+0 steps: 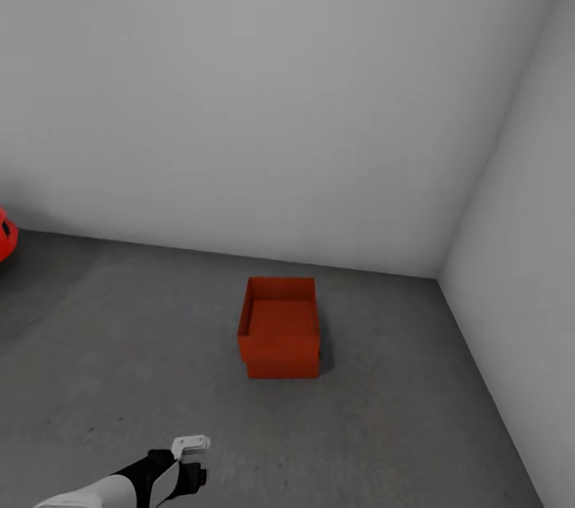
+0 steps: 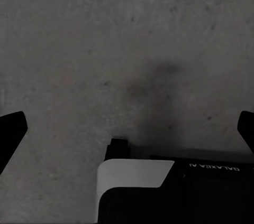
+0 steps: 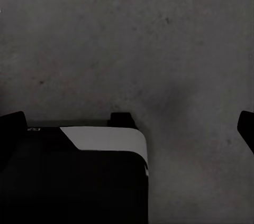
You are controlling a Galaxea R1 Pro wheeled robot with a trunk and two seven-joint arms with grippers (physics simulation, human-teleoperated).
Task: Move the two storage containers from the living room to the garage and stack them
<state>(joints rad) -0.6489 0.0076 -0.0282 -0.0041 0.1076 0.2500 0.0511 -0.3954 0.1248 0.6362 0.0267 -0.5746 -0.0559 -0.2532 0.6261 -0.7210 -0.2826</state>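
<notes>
In front of me two plain grey-white walls (image 1: pixel 263 93) meet in a corner at my right. At the far left edge, a bit of red car (image 1: pixel 5 234) pokes in.

One marking is legible: small pale lettering reading "GALAXEA AI", seen inverted, printed on the black, flat-topped robot body panel (image 2: pixel 211 192) in the left wrist view. No other text, number or sign can be read.
</notes>
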